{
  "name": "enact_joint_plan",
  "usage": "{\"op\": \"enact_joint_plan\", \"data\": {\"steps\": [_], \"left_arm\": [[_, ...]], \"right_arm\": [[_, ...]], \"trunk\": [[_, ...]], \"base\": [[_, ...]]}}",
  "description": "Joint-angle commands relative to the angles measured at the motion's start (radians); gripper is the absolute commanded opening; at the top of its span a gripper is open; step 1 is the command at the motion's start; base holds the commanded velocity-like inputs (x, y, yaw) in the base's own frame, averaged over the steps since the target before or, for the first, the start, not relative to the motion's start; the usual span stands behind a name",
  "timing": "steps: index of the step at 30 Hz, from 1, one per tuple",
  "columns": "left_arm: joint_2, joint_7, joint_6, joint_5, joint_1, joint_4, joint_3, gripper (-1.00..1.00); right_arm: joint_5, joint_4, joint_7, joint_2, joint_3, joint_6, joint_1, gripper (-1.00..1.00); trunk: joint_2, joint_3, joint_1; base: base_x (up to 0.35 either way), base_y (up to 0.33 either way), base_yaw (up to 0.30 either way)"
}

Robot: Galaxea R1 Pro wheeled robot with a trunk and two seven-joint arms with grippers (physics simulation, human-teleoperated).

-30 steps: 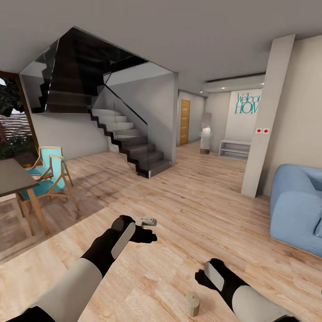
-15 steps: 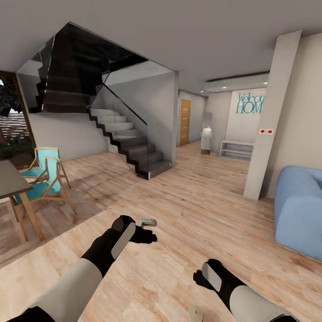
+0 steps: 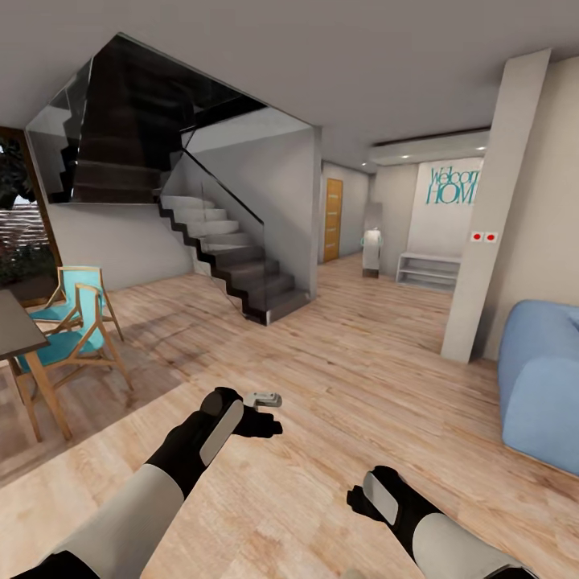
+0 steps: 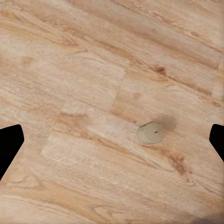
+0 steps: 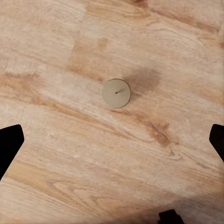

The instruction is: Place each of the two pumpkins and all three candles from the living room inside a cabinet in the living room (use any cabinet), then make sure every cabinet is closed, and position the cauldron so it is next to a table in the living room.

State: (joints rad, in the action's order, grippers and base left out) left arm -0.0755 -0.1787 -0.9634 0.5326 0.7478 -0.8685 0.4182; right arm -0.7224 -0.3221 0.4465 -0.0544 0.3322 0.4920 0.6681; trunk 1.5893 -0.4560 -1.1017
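A stubby tan candle [image 4: 150, 133] stands upright on the wooden floor, seen from above in the left wrist view. In the right wrist view the candle [image 5: 116, 93] lies almost straight below the camera, its wick showing. My left gripper [image 3: 269, 412] is held out over the floor, open and empty, its dark fingertips [image 4: 10, 140] far apart. My right gripper [image 3: 359, 503] points down at the floor low on the right, also open, with its fingertips [image 5: 9, 140] wide of the candle. Pumpkins, cauldron, cabinet and glass table are out of view.
A dark-topped dining table [image 3: 12, 326] with teal chairs [image 3: 76, 322] stands at the left. A staircase [image 3: 233, 257] rises ahead. A blue sofa [image 3: 543, 378] and a white pillar [image 3: 490, 209] are at the right. A hallway with a wooden door [image 3: 332, 219] runs beyond.
The head view has shifted: the table slid left, the sofa right, and the candle dropped out past the bottom edge. Both arms keep the same pose.
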Motion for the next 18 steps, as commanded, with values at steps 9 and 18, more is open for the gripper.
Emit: {"op": "enact_joint_plan", "data": {"steps": [9, 18], "left_arm": [[0.0, -0.01, -0.002, 0.011, 0.001, -0.002, 0.007, 1.0], [0.0, -0.009, 0.001, 0.01, 0.001, -0.003, 0.01, 1.0]], "right_arm": [[-0.009, -0.005, 0.004, 0.002, 0.008, -0.002, 0.001, 1.0], [-0.009, -0.006, 0.0, 0.002, 0.01, -0.045, 0.0, 1.0]], "trunk": [[0.064, -0.029, -0.035], [0.127, -0.058, -0.069]], "base": [[0.004, 0.0, 0.0], [0.0, 0.0, 0.0]]}}
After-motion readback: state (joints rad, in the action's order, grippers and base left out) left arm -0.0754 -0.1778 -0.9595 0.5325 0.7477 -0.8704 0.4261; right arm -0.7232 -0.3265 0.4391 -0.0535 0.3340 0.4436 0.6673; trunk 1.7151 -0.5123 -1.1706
